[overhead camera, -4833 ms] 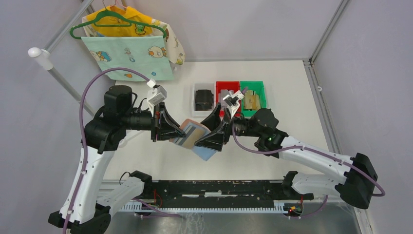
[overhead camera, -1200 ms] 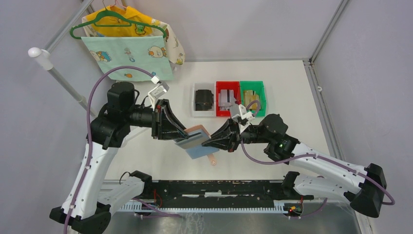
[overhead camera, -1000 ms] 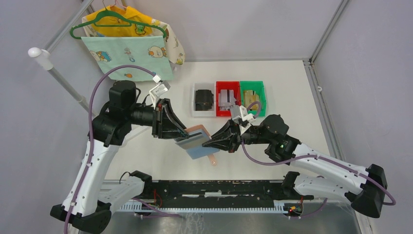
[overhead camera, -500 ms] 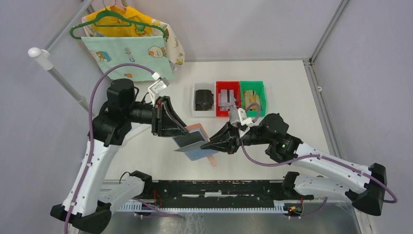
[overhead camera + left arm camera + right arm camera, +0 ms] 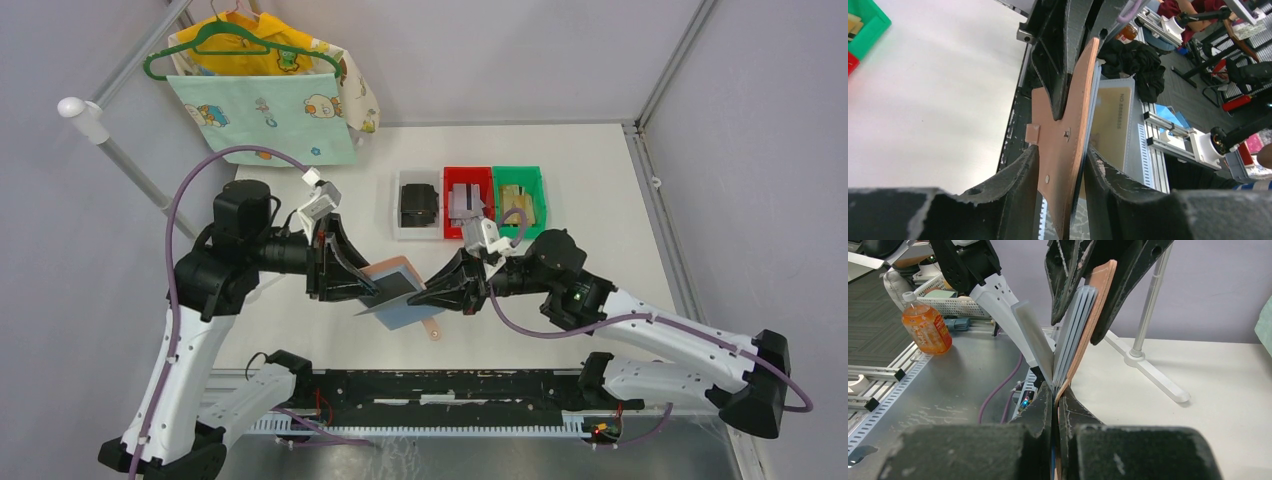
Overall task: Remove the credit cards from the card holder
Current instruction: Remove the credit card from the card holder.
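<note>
Kid: Since a second ago, one grey sleeve (image 5: 1032, 337) has swung open on the card holder (image 5: 392, 272), mid-picture above the desk (image 5: 590, 180).
Pal: Pincers?
Kid: The robot's left pincer (image 5: 1062, 152) is partly open around the card holder. Its right pincer (image 5: 1055, 390) is clenched on the lower edge.
Pal: Done?
Kid: Partly. Some cards (image 5: 462, 196) sit in the red bin (image 5: 447, 205), upper middle, too small to count. One card holder, three bins.

The left arm (image 5: 185, 340) and right arm (image 5: 660, 335) pair white shells with black joints, each trailing a purple cable (image 5: 240, 150). The jaws are matte black wedges (edges scuffed pale); a green light (image 5: 577, 293) glows on the right arm.
</note>
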You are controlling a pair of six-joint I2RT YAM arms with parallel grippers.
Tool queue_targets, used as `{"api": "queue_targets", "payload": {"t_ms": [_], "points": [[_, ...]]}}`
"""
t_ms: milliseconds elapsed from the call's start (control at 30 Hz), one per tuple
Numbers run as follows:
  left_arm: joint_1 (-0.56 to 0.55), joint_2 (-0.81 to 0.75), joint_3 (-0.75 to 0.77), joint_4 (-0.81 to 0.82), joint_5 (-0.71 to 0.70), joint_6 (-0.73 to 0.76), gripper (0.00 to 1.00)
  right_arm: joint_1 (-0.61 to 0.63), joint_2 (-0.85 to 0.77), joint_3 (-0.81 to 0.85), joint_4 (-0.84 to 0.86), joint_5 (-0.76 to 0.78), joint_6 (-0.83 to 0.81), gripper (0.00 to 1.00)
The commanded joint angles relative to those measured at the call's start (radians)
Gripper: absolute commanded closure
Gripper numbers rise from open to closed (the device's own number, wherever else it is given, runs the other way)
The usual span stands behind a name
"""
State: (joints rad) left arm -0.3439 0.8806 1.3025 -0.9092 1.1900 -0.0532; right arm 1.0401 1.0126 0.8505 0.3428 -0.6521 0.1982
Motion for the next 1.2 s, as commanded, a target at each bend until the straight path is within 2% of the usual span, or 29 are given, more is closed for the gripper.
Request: {"api": "queue_targets", "payload": {"t_ms": [0,267,367,500,567,633,833,1000,1167], "points": [[-0.001,-0.012,0.004,-0.037,0.048,0.084,0.55,0.008,0.009,0.08,0.101,-0.021,0.015,1.0],[-0.001,-0.001,-0.009,-0.037,0.126,0.067,0.53,0.007,0.046,0.111,0.092,-0.064,0.011,1.0],[-0.002,0.01,-0.004,-0.037,0.131,0.072,0.59,0.007,0.053,0.115,0.091,-0.052,0.008,0.99],[-0.003,0.019,0.007,-0.037,0.1,0.101,0.81,0.008,0.039,0.1,0.101,-0.034,0.006,0.71],[-0.002,0.019,0.018,-0.029,0.067,0.107,0.9,0.007,0.026,0.087,0.101,-0.021,-0.001,0.65],[-0.002,0.017,0.03,-0.002,0.027,0.089,0.95,0.008,0.009,0.071,0.089,-0.004,-0.012,0.59],[-0.001,0.017,0.058,0.082,0.006,0.015,0.98,0.008,-0.043,0.017,0.067,0.035,-0.027,0.56],[-0.001,0.023,0.085,0.089,0.001,0.003,0.98,0.008,-0.101,-0.01,-0.031,0.094,-0.084,0.5],[-0.003,0.023,0.088,0.13,0.001,-0.053,0.98,0.006,-0.169,0.003,-0.193,0.216,-0.159,0.37]]}}
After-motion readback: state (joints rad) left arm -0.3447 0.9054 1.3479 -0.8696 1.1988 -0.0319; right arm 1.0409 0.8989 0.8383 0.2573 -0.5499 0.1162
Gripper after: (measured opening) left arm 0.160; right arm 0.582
